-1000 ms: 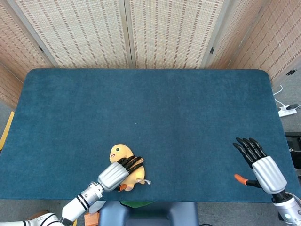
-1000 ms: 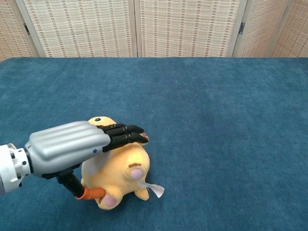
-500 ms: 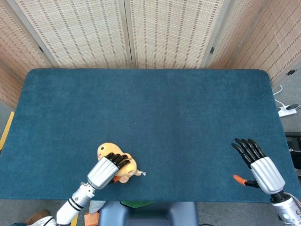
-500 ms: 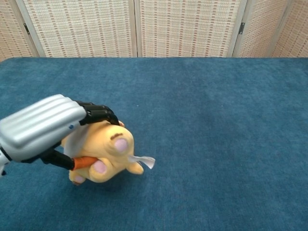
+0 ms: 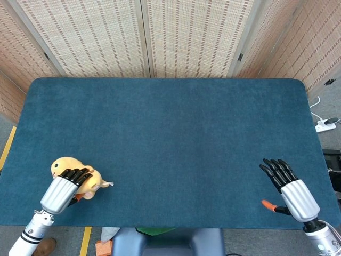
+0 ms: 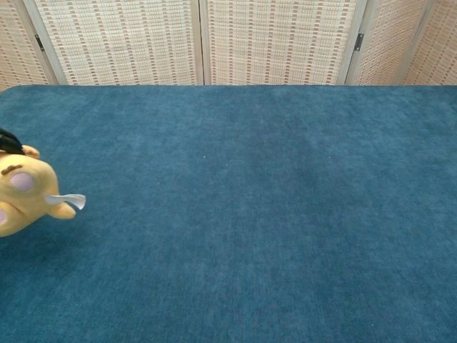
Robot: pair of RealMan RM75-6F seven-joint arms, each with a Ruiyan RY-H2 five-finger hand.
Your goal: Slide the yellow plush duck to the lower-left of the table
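The yellow plush duck (image 5: 72, 172) is held in the air over the front-left corner of the blue table (image 5: 170, 138), its white tag pointing right. My left hand (image 5: 64, 188) holds it, black fingers (image 5: 74, 174) draped over its body. The chest view shows only the duck's right part (image 6: 25, 196) at the left edge, with a dark fingertip above it. My right hand (image 5: 287, 184) hovers flat over the front-right of the table, fingers spread and holding nothing.
Woven folding screens (image 5: 160, 37) stand behind the table's far edge. A power strip with a cable (image 5: 325, 125) lies on the floor to the right. The table's front edge runs just below both hands.
My left hand has lifted the duck and carried it well to the left over the front of the table, from front centre to the front-left corner. The right hand has drifted slightly toward the front edge.
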